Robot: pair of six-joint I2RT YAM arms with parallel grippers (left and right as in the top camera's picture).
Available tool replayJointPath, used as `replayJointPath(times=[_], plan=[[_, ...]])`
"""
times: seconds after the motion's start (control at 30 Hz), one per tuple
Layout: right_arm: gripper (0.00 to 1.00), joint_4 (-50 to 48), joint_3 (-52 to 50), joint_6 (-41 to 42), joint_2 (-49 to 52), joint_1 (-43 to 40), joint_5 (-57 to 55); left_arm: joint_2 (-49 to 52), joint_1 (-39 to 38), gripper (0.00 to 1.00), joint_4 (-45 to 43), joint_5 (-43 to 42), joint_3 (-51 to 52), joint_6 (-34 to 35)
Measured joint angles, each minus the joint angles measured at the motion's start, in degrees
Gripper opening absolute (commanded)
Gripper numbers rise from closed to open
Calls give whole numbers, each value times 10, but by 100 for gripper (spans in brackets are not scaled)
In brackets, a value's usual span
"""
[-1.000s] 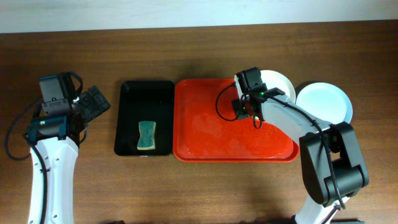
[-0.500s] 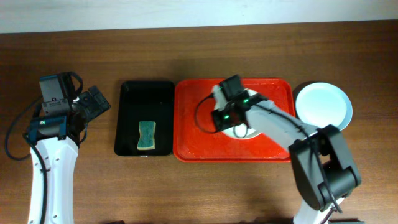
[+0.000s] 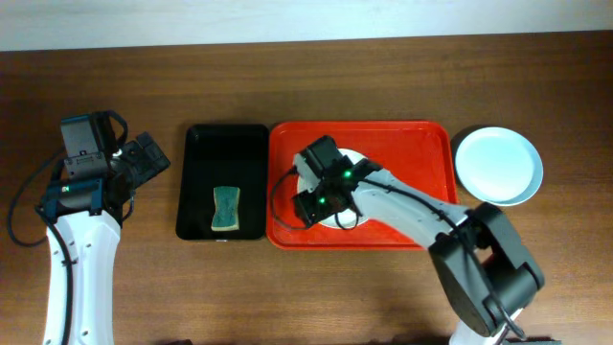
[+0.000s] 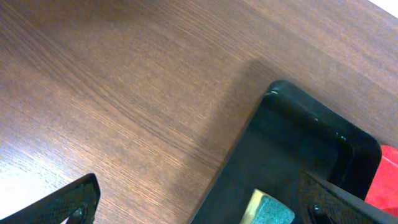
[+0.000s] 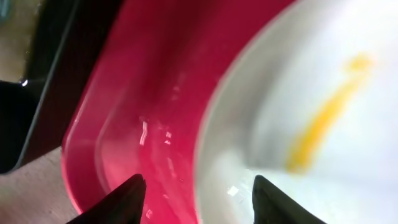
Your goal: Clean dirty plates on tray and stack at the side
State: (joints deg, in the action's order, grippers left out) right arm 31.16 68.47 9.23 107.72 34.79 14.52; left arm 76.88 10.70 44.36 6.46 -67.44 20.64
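The red tray [image 3: 421,144] lies mid-table. On its left half rests a white plate [image 3: 351,158], mostly covered by my right arm. In the right wrist view that plate [image 5: 348,56] carries a yellow smear [image 5: 320,121]. My right gripper [image 3: 311,201] is open and straddles the plate's left rim, with one fingertip [image 5: 118,199] over the red tray floor [image 5: 155,93] and the other over the plate. A second pale plate [image 3: 498,165], with a bluish edge at its lower right, sits on the table right of the tray. My left gripper [image 3: 146,158] hangs open at the far left, holding nothing.
A black tray [image 3: 201,153] stands left of the red one and holds a green-and-yellow sponge [image 3: 226,209]. The left wrist view shows that black tray's corner [image 4: 298,124], the sponge [image 4: 270,211] and bare wooden table [image 4: 124,93].
My right arm has swept left across the red tray, bringing the white plate from the far right corner to the left half. Its jaws were shut and now stand apart. The left arm stayed still.
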Motion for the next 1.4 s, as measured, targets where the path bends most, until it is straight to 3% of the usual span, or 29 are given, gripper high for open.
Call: replayJointPath(times=[0.03,0.07,0.27,0.47,0.53,0.6,0.63,0.67,0.97,1.1,1.27,1.4], plan=[[72,20,11,1,-11,-10,0,0,0,99,0,0,0,0],[99,40,22,1,-23,-20,0,0,0,99,0,0,0,0],[98,121,75,7,-115,-116,0,0,0,99,0,0,0,0],[100,221,76,9,-118,-230,0,0,0,99,0,0,0,0],[75,251,76,8,-118,-248,-1,0,0,99,0,0,0,0],[35,270,76,-4,-118,-257,-1,0,0,99,0,0,0,0],[24,275,76,-8,-118,-259,-3,0,0,99,0,0,0,0],[20,276,76,-12,-118,-260,-6,0,0,99,0,0,0,0],[30,170,24,-22,-117,-260,-19,0,0,99,0,0,0,0],[40,106,-30,-23,-115,-260,-20,0,0,99,0,0,0,0],[39,5,-90,-22,-112,-260,-22,0,0,99,0,0,0,0],[33,-13,-99,-21,-111,-260,-19,0,0,99,0,0,0,0]])
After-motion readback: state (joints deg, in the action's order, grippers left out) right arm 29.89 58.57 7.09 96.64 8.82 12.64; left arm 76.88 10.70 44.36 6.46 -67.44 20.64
